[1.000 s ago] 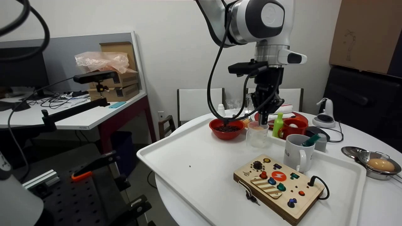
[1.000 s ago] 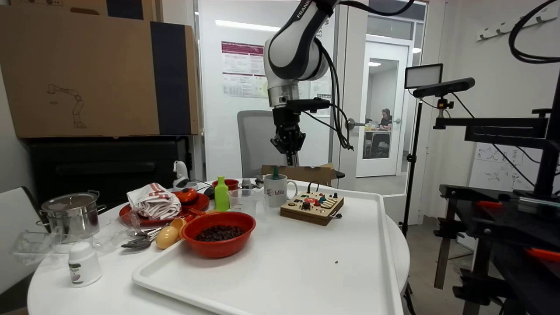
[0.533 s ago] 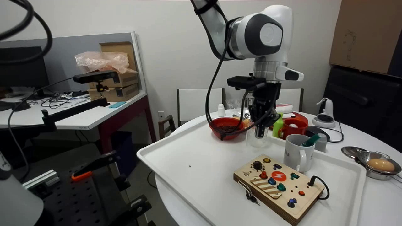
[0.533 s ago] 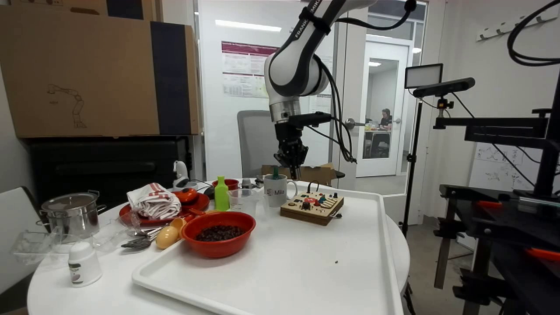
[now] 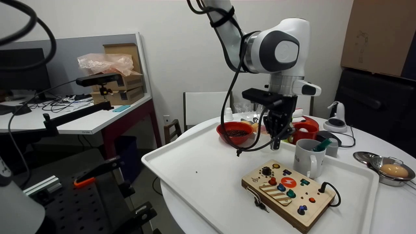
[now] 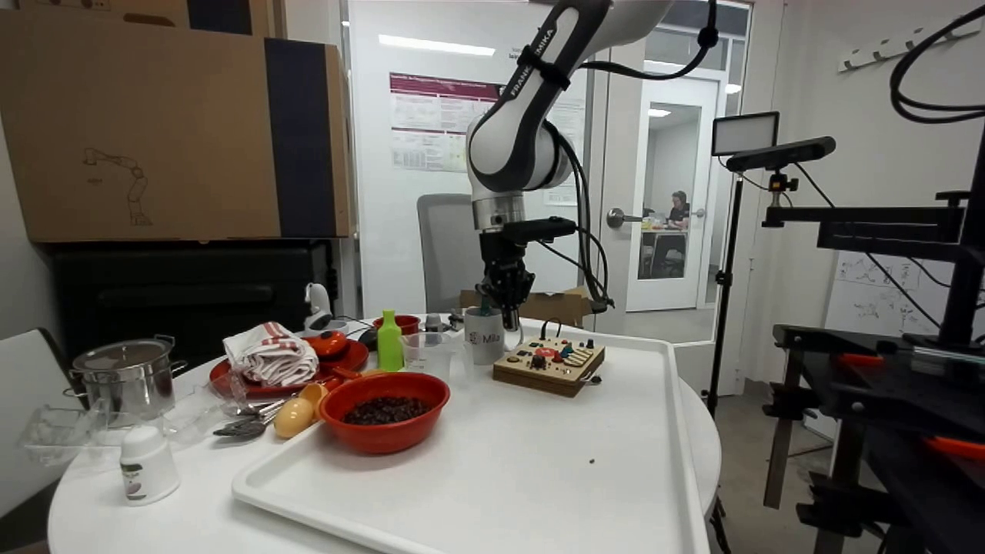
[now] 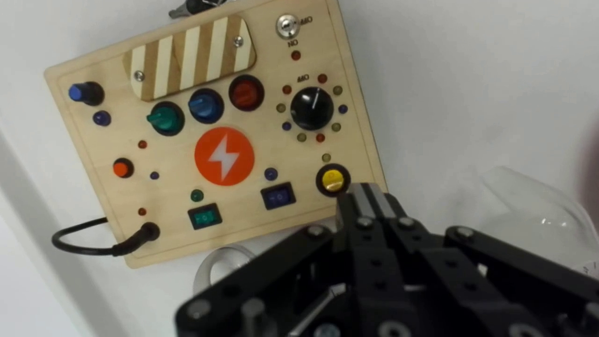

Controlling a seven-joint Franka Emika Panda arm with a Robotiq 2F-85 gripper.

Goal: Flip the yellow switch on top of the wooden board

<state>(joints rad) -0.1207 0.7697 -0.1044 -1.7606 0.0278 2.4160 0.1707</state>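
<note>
Your arm [image 5: 276, 53] is white with dark grey panels [image 5: 267, 48]; above the gripper [image 7: 367, 187] sit a silver collar [image 5: 281, 85], black strap [image 6: 544, 68] and white lettering [image 6: 521, 80]. Black cables [image 6: 582, 215] loop beside the gripper, whose black fingers [image 7: 369, 236] carry silver screws [image 7: 365, 223] and grey tips [image 7: 361, 196].

I am facing a white table [image 6: 204, 471] that is carrying a white tray [image 6: 523, 481], a steel pot [image 6: 142, 386], a red plate [image 6: 355, 361] and a white bottle [image 6: 148, 471].
</note>
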